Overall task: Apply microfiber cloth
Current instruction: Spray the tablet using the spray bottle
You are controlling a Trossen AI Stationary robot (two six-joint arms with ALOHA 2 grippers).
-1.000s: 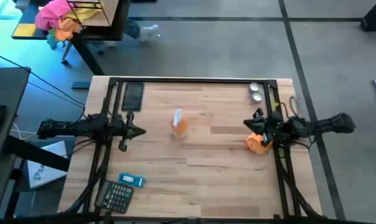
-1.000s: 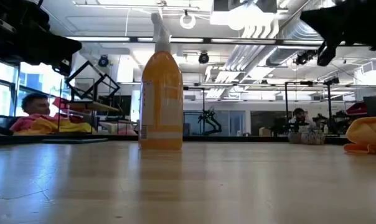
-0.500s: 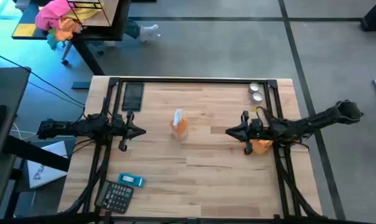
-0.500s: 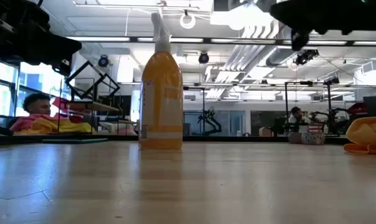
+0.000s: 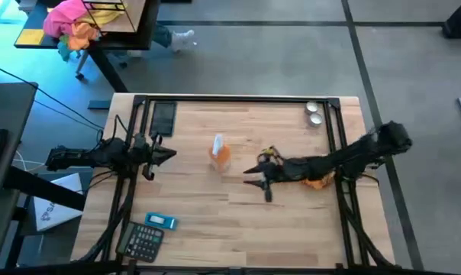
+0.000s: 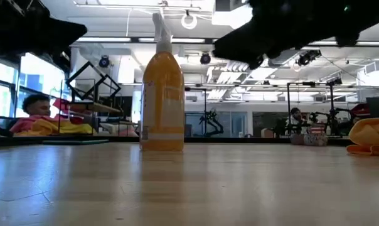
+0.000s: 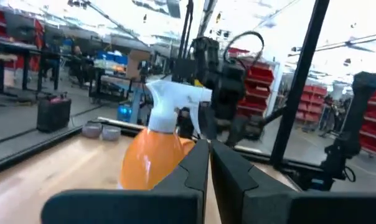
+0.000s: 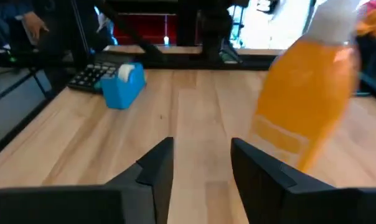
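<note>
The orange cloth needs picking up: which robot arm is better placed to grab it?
Probably the right. The cloth lies beside that arm, and the right gripper is open. The left gripper is shut, short of the spray bottle.

Spray bottle [image 5: 220, 153], phone [image 5: 163, 118], calculator [image 5: 141, 241]

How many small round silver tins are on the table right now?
2: both silver tins sit together at the table's far right corner, one just behind the other. Nothing suggests more, though the right arm covers part of the table.
</note>
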